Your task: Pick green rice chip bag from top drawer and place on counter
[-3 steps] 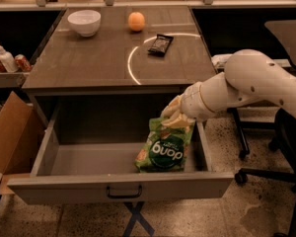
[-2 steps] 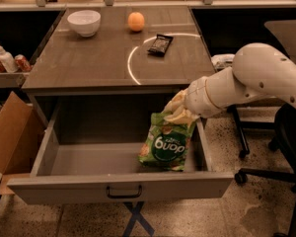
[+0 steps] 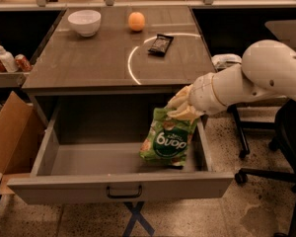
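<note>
White arm [image 3: 251, 80] comes in from right side, big rounded joint high near right edge, forearm sloping down and to left. Thick wrist segment ends in pale cream gripper [image 3: 180, 108], pointed left and slightly downward. Gripper sits just below front edge of counter [image 3: 89, 63], over right-hand part of open top drawer [image 3: 118, 185]. Fingers pinched onto upper edge of green rice chip bag [image 3: 165, 142], bag hanging tilted beneath them
</note>
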